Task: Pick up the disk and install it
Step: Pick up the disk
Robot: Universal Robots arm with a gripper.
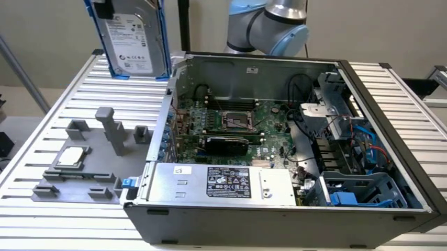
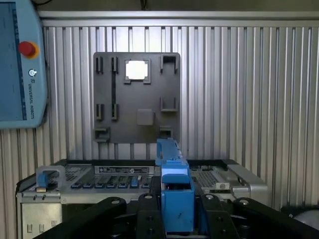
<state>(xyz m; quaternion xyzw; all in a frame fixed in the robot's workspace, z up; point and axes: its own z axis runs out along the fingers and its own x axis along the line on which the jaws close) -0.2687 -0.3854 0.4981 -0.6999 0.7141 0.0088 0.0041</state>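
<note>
One disk [image 1: 133,46] hangs upright in our gripper [image 2: 177,219], clamped by its blue edges, high enough, we judge, to clear the case [image 1: 279,225].

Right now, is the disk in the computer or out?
Out. The disk hangs upright above the table, outside the open computer case.

At the top middle of the exterior view, the arm [image 1: 269,23] is seen as rounded silver-grey joints capped in pale blue. The gripper [image 2: 177,215] is built of black link bars, joined by round silver-grey bolts.
</note>
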